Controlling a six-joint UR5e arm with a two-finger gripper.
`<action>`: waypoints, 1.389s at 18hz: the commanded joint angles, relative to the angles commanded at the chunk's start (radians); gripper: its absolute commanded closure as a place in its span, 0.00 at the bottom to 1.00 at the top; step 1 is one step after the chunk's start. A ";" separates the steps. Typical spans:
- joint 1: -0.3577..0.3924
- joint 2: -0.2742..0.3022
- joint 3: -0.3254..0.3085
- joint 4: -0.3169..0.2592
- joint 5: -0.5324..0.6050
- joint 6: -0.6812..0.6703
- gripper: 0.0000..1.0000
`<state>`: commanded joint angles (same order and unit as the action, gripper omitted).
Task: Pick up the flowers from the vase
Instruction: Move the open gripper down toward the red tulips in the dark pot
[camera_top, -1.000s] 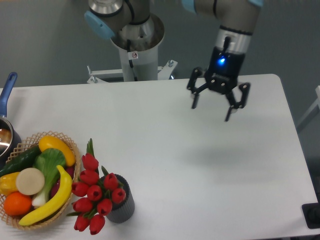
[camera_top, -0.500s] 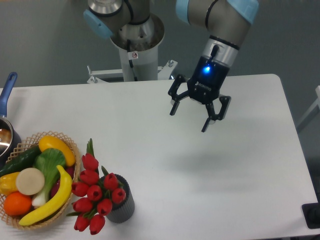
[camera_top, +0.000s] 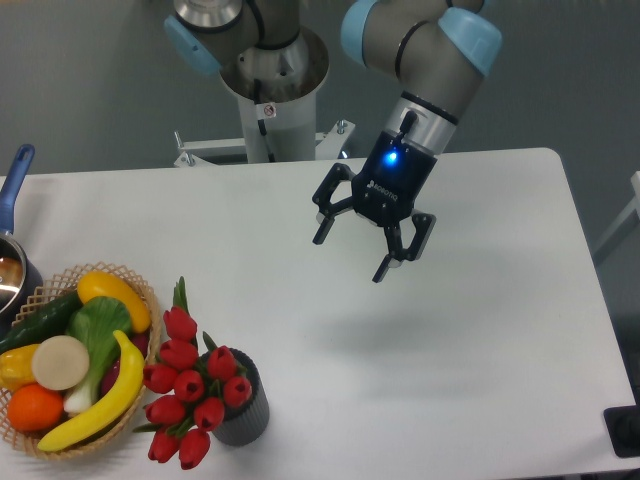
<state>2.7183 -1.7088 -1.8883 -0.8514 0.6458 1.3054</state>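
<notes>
The flowers (camera_top: 190, 388), a bunch of red tulip buds with green leaves, lean left out of the vase (camera_top: 243, 416), a small dark grey ribbed cup near the table's front left. My gripper (camera_top: 350, 255) hangs open above the middle of the table, well up and to the right of the bunch, with nothing between its fingers. A blue light glows on its body.
A woven basket (camera_top: 136, 289) of fruit and vegetables sits just left of the flowers, touching the buds. A blue-handled pot (camera_top: 14, 190) is at the far left edge. The robot's base column (camera_top: 272, 100) stands behind the table. A dark object (camera_top: 624, 430) is at the lower right corner.
The gripper has moved left and toward the front of the table, still open. The flowers and vase have not moved.
</notes>
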 joint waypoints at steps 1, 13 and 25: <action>-0.002 -0.003 0.000 0.000 -0.002 0.000 0.00; -0.103 -0.117 0.058 0.063 -0.014 0.002 0.00; -0.184 -0.216 0.166 0.075 -0.026 -0.153 0.00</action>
<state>2.5342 -1.9251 -1.7228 -0.7762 0.6197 1.1522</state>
